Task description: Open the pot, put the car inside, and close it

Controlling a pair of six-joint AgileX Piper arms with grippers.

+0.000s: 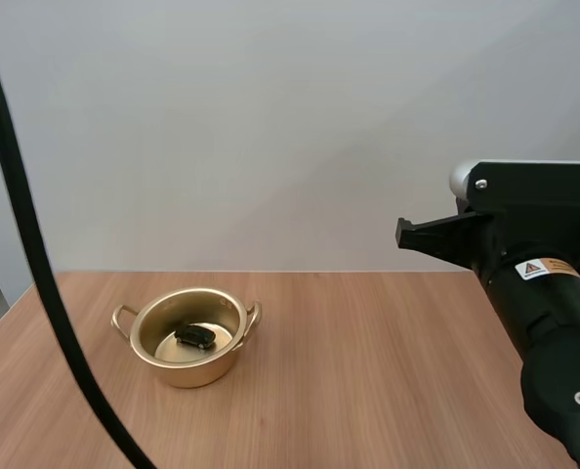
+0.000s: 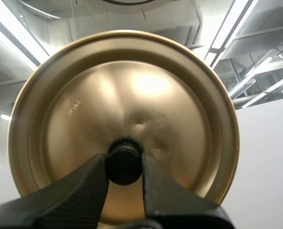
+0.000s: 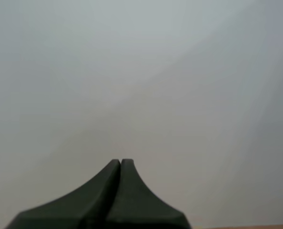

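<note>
Pinching lid [image 2: 132, 95] w/ L gripper [image 2: 125, 167]; R gripper [image 3: 120, 163] clenched, empty; car [image 1: 195, 336] inside open pot [image 1: 192, 369] on table [image 1: 368, 371].

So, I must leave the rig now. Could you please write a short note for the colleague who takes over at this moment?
Left claw: shut on the lid, pinching its black knob; the lid is held in the air, away from the pot.
Right claw: shut on nothing.
Pot: open, on the left part of the table; the car lies inside it.
Done: pot opened, car put in.
Left: set the lid back on the pot, then release.
</note>
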